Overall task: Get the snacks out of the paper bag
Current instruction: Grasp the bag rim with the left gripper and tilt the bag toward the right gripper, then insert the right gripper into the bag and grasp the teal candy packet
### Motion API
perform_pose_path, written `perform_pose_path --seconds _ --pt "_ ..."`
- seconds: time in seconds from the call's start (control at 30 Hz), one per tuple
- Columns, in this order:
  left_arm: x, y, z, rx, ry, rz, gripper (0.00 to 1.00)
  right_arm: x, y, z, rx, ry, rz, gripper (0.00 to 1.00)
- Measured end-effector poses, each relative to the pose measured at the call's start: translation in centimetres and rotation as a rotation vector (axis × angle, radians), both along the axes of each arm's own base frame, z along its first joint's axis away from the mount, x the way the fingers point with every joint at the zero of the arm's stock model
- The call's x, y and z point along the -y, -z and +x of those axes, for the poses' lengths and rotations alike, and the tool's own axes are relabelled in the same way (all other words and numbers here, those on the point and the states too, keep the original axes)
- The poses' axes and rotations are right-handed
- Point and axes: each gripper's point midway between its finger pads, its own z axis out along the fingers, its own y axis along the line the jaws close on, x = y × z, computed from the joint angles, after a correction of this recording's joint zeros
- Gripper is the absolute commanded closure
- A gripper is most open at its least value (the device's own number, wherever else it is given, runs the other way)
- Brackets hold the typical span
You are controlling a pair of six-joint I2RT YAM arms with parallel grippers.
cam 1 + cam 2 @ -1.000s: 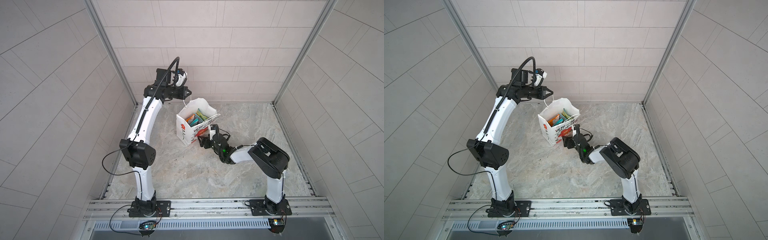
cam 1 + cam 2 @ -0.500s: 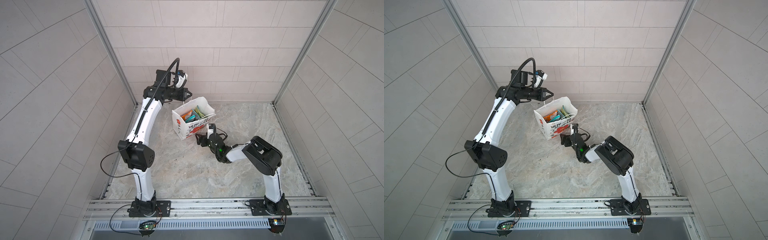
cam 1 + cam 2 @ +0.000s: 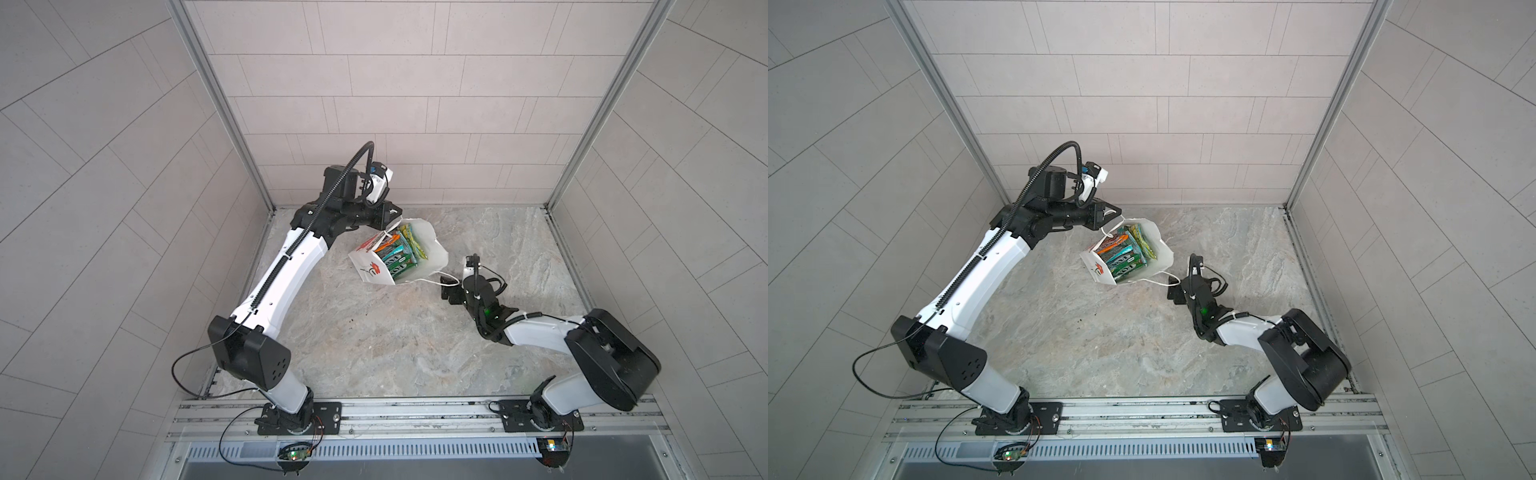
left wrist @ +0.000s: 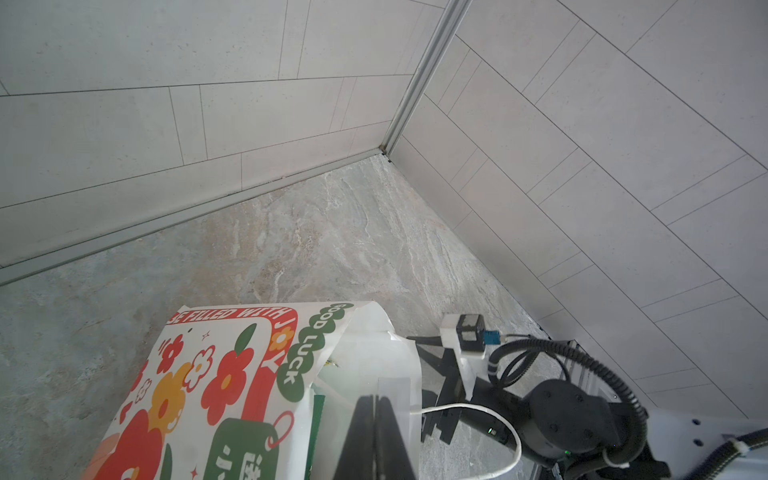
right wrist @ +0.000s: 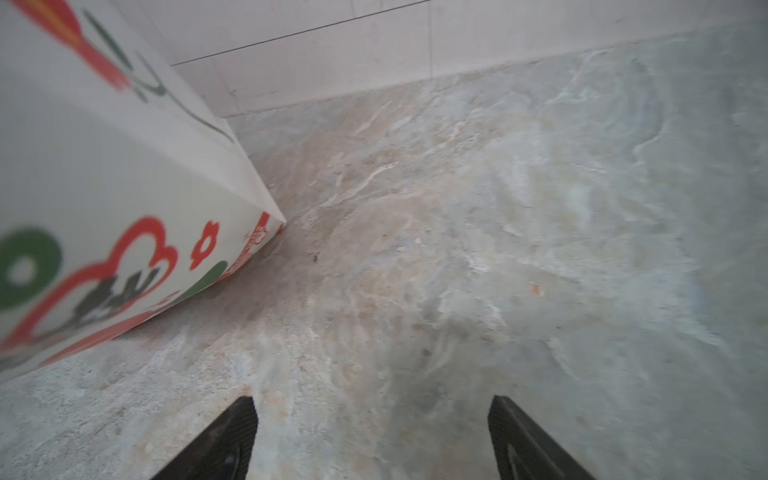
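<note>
Your left gripper [image 4: 376,405] is clamped on the far string handle of the paper bag [image 3: 365,258], tilted at centre; the snacks [image 3: 397,255] sit inside; your right gripper [image 5: 372,407] gapes wide and empty just right of it

Marbled tabletop [image 3: 374,353] is sitting between pale tiled walls [image 3: 374,104], and a tiny dark speck [image 5: 316,257], maybe a crumb, is lying on it.

bare floor [image 3: 374,340] all around the paper bag [image 3: 368,266]; its mouth is crowded (snacks [image 3: 395,255] packed tight).
</note>
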Motion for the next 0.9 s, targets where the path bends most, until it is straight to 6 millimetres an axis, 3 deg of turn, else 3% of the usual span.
perform_pose_path --seconds 0.13,0.2,0.37,0.47,0.67,0.77,0.9 --pt "0.8 0.4 -1.5 0.006 0.013 -0.006 1.00 4.5 -2.0 -1.0 -0.012 0.101 -0.064 0.11" --pt "1.1 0.6 -2.2 0.009 0.019 -0.010 1.00 5.8 -3.0 -1.8 -0.010 0.122 -0.089 0.11" --pt "1.6 1.4 -3.3 0.006 0.031 -0.017 1.00 6.0 -6.6 -3.6 0.040 0.064 -0.080 0.13" --pt "1.8 1.8 -3.7 -0.002 0.034 -0.024 1.00 4.0 -9.4 -4.1 0.082 -0.047 -0.023 0.15" --pt "1.9 1.9 -3.6 -0.007 0.025 -0.043 1.00 -2.5 -13.8 -5.1 0.109 -0.334 0.045 0.21" --pt "1.7 2.0 -3.9 -0.009 0.023 -0.046 1.00 -6.1 -13.9 -6.0 0.085 -0.467 0.019 0.22" --pt "1.6 1.8 -4.2 -0.001 0.022 -0.052 1.00 -10.0 -11.7 -7.5 0.009 -0.605 -0.056 0.35"
